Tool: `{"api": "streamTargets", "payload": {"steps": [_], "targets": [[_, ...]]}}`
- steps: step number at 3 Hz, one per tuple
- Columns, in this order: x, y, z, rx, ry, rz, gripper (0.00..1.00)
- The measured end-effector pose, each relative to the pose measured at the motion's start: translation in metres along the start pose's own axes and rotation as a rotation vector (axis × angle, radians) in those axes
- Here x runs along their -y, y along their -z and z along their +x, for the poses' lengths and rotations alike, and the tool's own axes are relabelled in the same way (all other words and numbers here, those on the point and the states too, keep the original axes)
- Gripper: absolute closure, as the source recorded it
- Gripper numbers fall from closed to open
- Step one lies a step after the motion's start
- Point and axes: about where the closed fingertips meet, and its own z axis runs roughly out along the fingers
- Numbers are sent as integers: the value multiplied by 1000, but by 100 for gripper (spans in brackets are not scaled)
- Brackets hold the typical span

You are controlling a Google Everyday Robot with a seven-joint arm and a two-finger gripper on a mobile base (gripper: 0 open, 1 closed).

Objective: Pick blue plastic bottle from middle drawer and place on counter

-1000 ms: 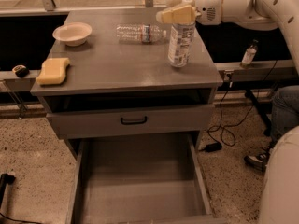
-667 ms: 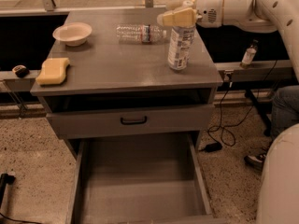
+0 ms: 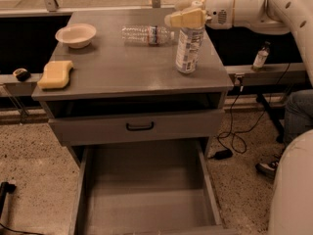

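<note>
Blue plastic bottle (image 3: 189, 50) is seen upright on the counter (image 3: 122, 67), near the right edge | gripper (image 3: 177, 13) is positioned at the bottle top | grasped or released: cannot be told | middle drawer (image 3: 146, 195) is seen open below.

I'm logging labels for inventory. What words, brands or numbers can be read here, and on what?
On the blue plastic bottle, upright on the counter: label print too blurred to read.
On the lying bottle: label band unreadable.
On the claw, at the upright bottle's top: no readable marking.
</note>
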Motion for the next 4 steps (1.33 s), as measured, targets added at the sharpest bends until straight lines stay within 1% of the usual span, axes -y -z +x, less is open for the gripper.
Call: {"api": "streamTargets", "payload": {"steps": [1, 2, 3, 4], "targets": [[0, 0, 0, 0, 0, 0, 0], [0, 0, 0, 0, 1, 0, 0], [-1, 19, -20, -24, 168, 4, 0], [-1, 68, -37, -71, 421, 35, 0]]}}
